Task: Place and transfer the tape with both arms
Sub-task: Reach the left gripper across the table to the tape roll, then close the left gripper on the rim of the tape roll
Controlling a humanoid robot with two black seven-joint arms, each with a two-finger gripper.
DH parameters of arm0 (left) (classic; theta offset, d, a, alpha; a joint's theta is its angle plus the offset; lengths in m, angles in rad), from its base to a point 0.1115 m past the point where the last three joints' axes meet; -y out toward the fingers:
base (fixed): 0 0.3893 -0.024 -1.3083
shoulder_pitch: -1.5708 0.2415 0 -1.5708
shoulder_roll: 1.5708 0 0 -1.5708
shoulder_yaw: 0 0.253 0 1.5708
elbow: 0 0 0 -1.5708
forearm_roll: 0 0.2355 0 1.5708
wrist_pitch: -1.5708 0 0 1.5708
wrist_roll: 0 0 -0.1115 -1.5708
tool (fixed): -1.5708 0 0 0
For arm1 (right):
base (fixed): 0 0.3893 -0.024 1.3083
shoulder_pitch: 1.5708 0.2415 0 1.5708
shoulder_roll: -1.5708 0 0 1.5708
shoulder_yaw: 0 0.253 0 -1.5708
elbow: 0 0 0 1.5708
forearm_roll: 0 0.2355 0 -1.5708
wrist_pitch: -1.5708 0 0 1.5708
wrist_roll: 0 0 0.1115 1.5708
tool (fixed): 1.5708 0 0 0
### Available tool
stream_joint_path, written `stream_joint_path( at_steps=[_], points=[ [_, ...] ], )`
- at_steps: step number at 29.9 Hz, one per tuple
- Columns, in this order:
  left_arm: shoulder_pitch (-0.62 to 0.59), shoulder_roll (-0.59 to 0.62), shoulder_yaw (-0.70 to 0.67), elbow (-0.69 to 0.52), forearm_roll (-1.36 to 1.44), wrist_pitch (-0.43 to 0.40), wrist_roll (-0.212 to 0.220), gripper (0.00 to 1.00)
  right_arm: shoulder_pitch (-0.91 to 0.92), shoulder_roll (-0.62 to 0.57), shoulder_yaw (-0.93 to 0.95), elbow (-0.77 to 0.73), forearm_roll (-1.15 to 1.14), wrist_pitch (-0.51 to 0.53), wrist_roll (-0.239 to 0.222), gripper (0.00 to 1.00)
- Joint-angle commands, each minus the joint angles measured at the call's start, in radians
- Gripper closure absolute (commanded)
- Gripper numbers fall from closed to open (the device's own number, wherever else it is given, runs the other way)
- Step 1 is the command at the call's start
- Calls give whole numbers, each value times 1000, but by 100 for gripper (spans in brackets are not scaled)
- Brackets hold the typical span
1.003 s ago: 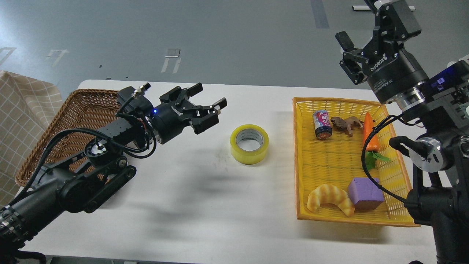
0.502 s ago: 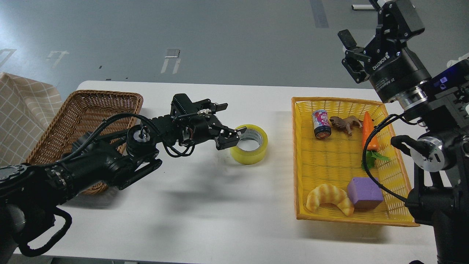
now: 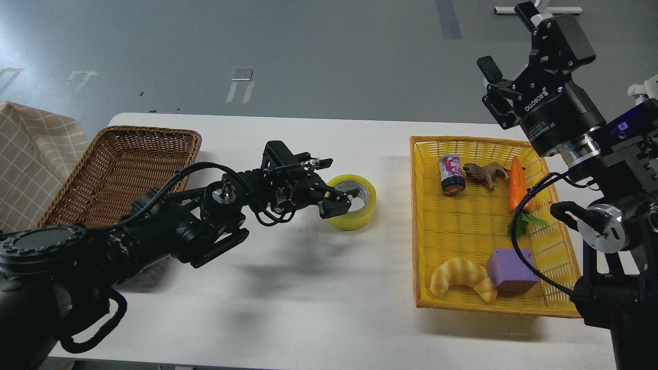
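The tape [image 3: 358, 215], a yellow roll with a grey-white core, lies flat on the white table [image 3: 308, 288] at mid-centre. My left arm reaches in from the left, and its gripper [image 3: 342, 200] is low at the roll's left side. The gripper is open, with one finger [image 3: 353, 193] over the core hole and the other outside the left wall. My right gripper [image 3: 493, 88] is open and empty. It is raised high at the upper right, behind the yellow basket and far from the tape.
A brown wicker basket [image 3: 123, 169] stands at the left, beside a checked cloth [image 3: 31, 149]. A yellow basket [image 3: 417, 226] at the right holds a can [image 3: 451, 174], a toy lion [image 3: 484, 173], a carrot [image 3: 518, 184], a croissant [image 3: 462, 277] and a purple block [image 3: 511, 270].
My left gripper has moved right and down from above the table to the tape's left rim, with its fingers now astride the wall. The right gripper has drifted slightly right.
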Motion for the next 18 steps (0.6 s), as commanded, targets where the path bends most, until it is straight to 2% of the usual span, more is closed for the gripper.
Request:
stream_joint_path(
  at_steps=[1,6,7,8,9,18],
  points=[
    [-8,-57,0,104,-39,-1,-9,3,-24,-2,10,35,-1,0,0,0],
    [-11,-87,3,145,-92,-14,-66,4,-31,-20,12,50,-1,-1,0,0],
    [-8,-91,3,150,-98,-15,-72,8,-33,-20,12,52,-1,0,0,0],
    [-5,-94,3,159,-102,-15,-73,17,-31,-23,12,55,-1,-1,0,0],
    [-5,-97,3,165,-102,-15,-73,20,-33,-23,12,59,-1,-3,0,0],
    [2,-108,48,230,-105,-15,-90,21,-39,-25,12,87,-1,-14,0,0]
  ],
)
